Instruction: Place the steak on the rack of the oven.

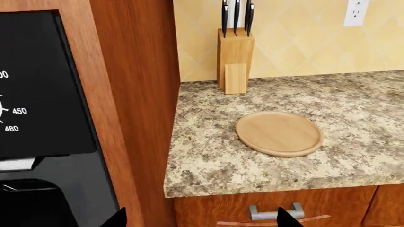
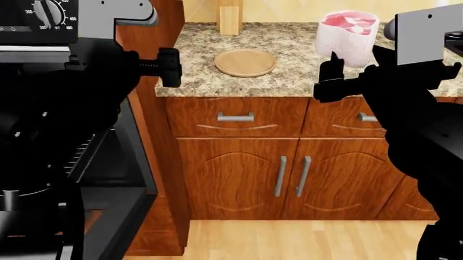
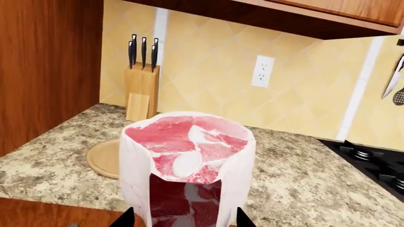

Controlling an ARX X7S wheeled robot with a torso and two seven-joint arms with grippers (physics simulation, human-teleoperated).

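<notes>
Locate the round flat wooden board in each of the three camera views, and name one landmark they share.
Left wrist view: the round flat wooden board lies at centre right on the speckled countertop.
Head view: it sits at upper centre.
Right wrist view: only its edge shows, behind the raw red-and-white steak.
Shared landmark: the wooden knife block.

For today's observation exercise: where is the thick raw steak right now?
In the head view, the thick raw red-and-white steak is held up in front of the speckled granite counter, right of the round wooden board, in the right tool.
</notes>
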